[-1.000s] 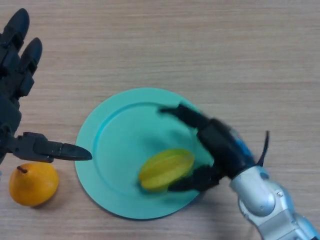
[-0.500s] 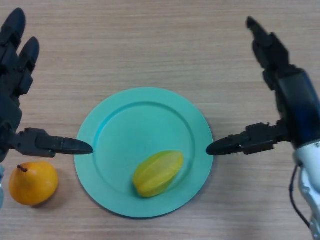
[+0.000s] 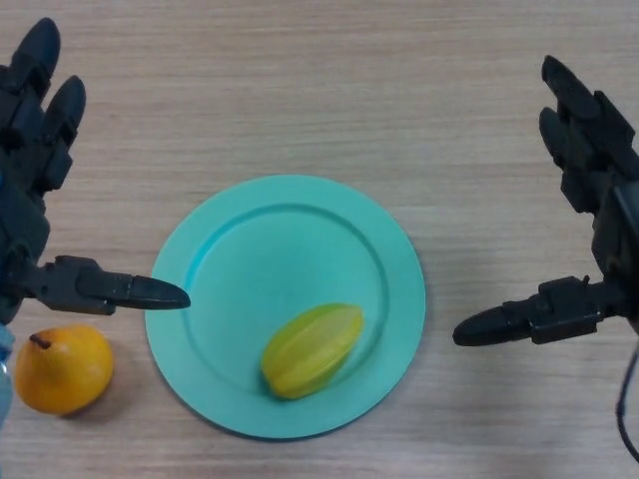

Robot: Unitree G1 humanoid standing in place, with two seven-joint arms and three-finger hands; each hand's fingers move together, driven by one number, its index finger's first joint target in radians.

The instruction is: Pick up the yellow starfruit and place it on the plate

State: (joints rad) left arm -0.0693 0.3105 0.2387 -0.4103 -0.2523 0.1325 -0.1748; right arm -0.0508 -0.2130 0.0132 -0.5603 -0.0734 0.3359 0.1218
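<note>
a yellow starfruit [image 3: 312, 349] lies on the near part of a teal plate [image 3: 250, 239], its long axis running from near-left up to far-right. left hand [image 3: 30, 200] and right hand [image 3: 589, 200] hover released, fingers spread, empty.

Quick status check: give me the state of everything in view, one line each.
Starfruit: lying on the plate, not held.
Plate: flat on the table, holding the starfruit.
Pear: on the table left of the plate, untouched.
Left hand: open, empty.
Right hand: open, empty, right of the plate.
</note>
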